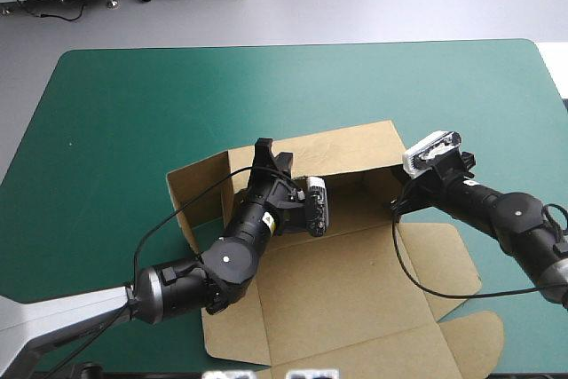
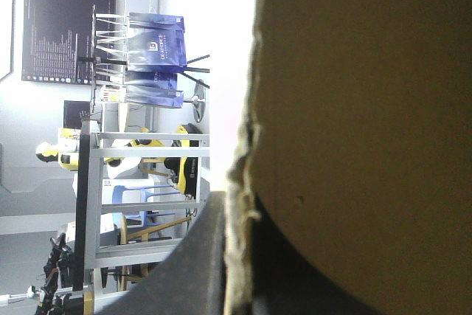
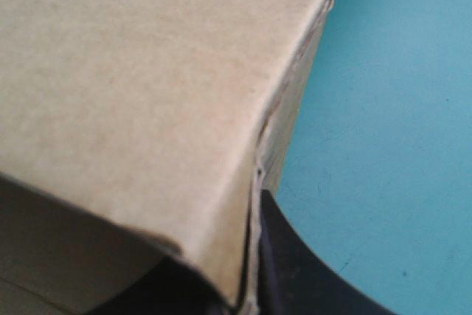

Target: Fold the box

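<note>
Item: one brown box (image 1: 355, 281), a cut sheet of board, partly set up. It lies on the teal-green cover (image 1: 133, 104) of the counter, nearer the front edge than the far one and about midway between left and right. Base panel flat. Front flap (image 1: 355, 348) flat, spread toward the near edge. Right side flap (image 1: 448, 264) flat. Rear wall (image 1: 337, 150) raised along the far side of the base. Left side flap (image 1: 200, 197) spread toward the counter's left, its tilt not clear. Left tool (image 1: 271, 159): reaches in from the near left, over the left part of the base, to the left part of the rear wall. In its own wrist view the cut edge of the board runs up between the two black fingers (image 2: 203, 263), which are all but closed and pinch the sheet. Right tool (image 1: 396, 204): comes in from the right, at the right end of the rear wall. In its own wrist view the wall's corner edge sits between its fingers (image 3: 302, 278), likewise nearly closed and clamped on the board, with bare cover beside the corner. The two tools are well apart, one toward each end of the same wall.
</note>
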